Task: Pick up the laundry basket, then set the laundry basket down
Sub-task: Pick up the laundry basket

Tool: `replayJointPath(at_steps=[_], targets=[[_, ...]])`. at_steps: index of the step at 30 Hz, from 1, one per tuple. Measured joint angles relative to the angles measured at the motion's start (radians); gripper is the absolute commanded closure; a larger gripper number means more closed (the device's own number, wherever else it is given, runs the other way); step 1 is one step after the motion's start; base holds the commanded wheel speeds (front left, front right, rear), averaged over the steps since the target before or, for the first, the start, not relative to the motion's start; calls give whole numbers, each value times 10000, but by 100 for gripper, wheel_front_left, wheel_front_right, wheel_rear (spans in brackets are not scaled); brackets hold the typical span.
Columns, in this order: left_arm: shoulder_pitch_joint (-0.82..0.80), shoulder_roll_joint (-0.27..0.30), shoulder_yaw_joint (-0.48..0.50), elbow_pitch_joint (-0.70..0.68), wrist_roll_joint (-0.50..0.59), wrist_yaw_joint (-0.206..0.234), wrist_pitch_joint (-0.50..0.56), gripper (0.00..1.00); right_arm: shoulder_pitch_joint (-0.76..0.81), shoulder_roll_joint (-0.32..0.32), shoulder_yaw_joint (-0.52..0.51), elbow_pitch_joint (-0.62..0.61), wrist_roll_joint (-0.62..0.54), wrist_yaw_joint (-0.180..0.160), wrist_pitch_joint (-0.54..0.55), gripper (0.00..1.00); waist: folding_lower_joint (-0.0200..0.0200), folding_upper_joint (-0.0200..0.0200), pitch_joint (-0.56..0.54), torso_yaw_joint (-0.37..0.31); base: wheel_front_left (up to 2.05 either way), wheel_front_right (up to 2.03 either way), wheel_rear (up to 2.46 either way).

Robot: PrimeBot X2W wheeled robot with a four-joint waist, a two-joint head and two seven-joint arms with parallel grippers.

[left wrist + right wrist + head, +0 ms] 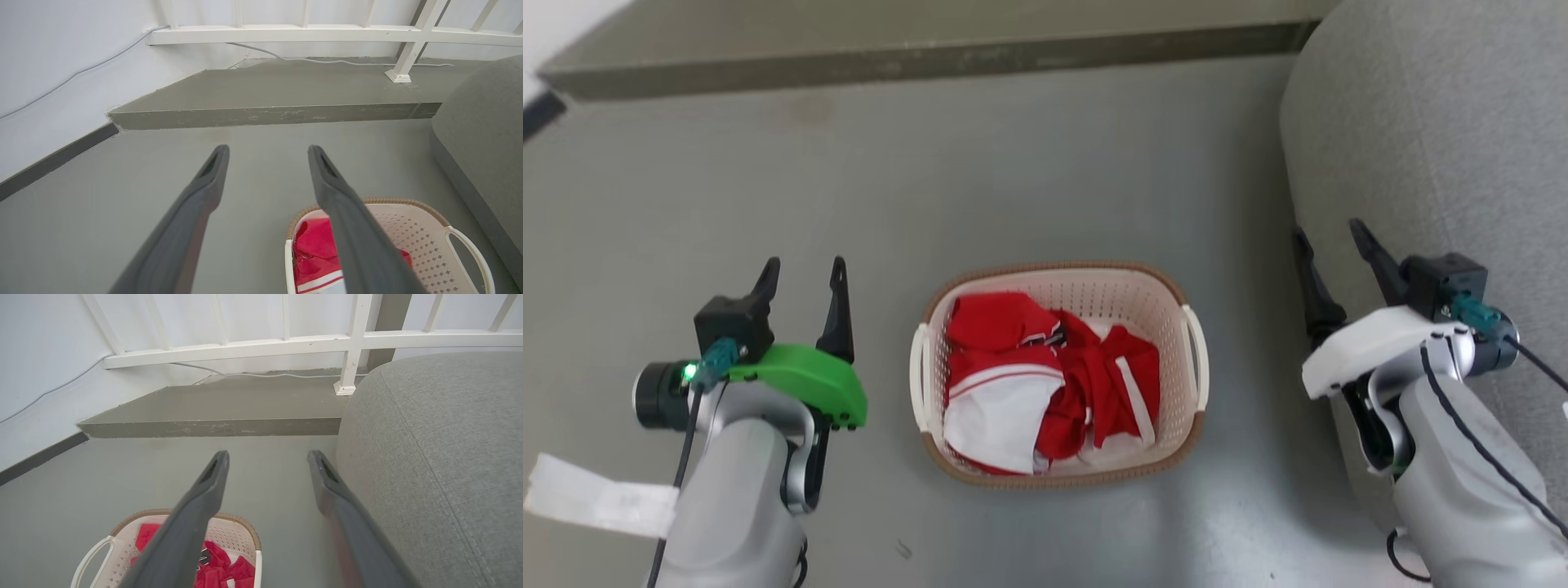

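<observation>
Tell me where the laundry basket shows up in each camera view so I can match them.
Head view: laundry basket at centre, on the floor.
Left wrist view: lower right, cut by the bottom edge.
Right wrist view: lower left, cut by the bottom edge.
Shared landmark: the raised grey step beyond it, in all three.

Grey floor, raised step, grey sofa.

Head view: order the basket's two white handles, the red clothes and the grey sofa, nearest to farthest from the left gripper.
1. Left handle, facing the left gripper.
2. Red clothes, inside the laundry basket.
3. Right handle, far side.
4. Grey sofa, beyond it, rightmost.
</observation>
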Motion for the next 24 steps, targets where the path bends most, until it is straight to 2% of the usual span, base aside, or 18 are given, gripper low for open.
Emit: replayJointPath(at_steps=[9,24], targets=[[-984,-165,-56,357,0,-178,42,0,-1003,71,-40,178,-4,23,-2,0,0,0,1277,46,0,0,0],[-2634,-255,-203,1296,0,-614,320,0,-2573,267,50,790,-109,263,-4,0,1,0,3217,117,0,0,0]])
